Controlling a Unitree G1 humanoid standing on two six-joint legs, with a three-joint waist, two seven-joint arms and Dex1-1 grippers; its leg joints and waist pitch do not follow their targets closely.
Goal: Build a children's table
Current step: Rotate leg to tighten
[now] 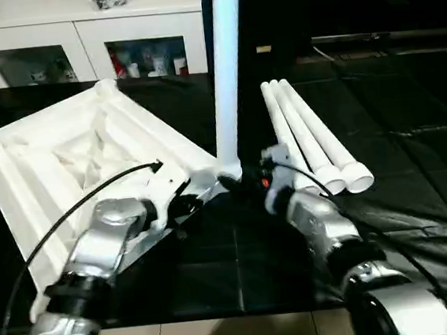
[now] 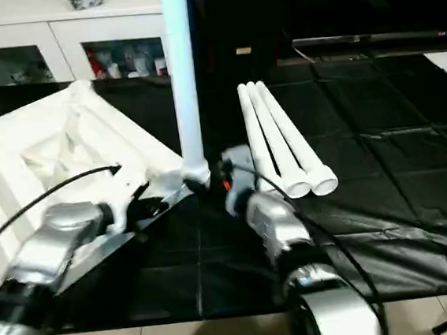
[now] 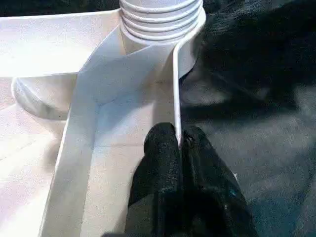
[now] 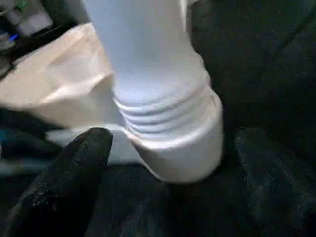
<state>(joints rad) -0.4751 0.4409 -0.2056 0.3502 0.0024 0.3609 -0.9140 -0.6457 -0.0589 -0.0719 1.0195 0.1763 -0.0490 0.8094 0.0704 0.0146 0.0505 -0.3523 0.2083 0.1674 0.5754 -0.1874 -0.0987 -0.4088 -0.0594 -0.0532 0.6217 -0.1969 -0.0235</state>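
Black mat (image 1: 409, 118), white cabinet (image 1: 76, 31) behind, left claw (image 3: 178, 143) pinching table top (image 1: 63, 151) rim, right claw (image 4: 168, 163) wide.

No text, label, brand or number can be read on anything in view

The white plastic table top (image 1: 87, 153) lies upside down on the black surface, its ribbed underside facing up, a raised rim running round it and rounded sockets at its corners. 1 long round white leg (image 1: 226, 72) stands upright in the corner socket (image 4: 185, 148) nearest the middle of the scene, the ridged rings at its base showing just above the socket's collar and its upper end running out of the head views. 3 more white tube legs (image 1: 312, 139) lie side by side, touching one another, on the black surface just beside the standing leg, their open ends towards the camera.
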